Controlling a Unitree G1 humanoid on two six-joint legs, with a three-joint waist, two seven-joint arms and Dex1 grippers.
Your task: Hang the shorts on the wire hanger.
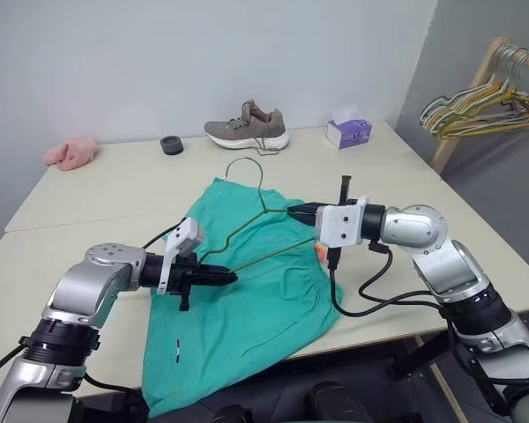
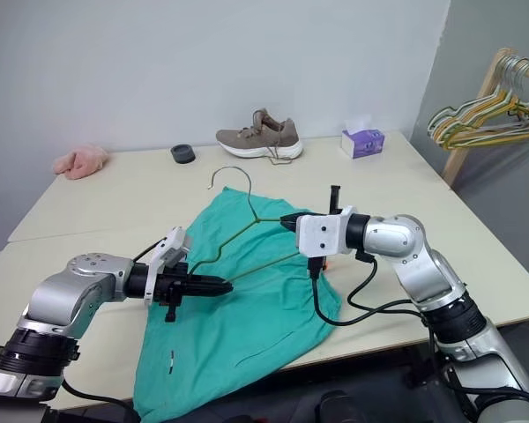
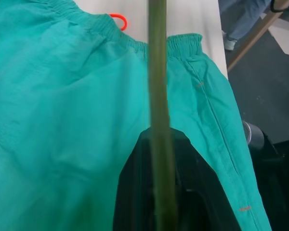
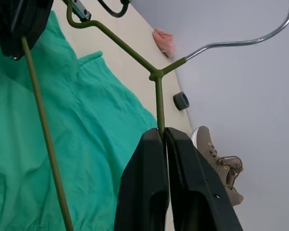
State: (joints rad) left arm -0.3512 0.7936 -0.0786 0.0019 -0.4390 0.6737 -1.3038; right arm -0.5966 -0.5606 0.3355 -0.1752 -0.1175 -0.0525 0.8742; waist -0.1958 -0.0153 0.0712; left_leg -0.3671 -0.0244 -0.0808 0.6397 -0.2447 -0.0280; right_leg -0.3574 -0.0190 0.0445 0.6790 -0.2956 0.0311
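While the soft, wrinkly green shorts [image 1: 247,300] lie flat on the pale table [image 1: 88,211], the thin wire hanger [image 1: 263,211] is held up over them. The left gripper [image 1: 232,278] pinches its bottom bar at 8 o'clock. The right gripper [image 1: 293,211] pinches one sloping side at 3 o'clock. A brown shoe [image 1: 247,129], purple tissue box [image 1: 348,132], black ring [image 1: 171,144] and fluffy pink cloth [image 1: 70,152] sit at 12 o'clock.
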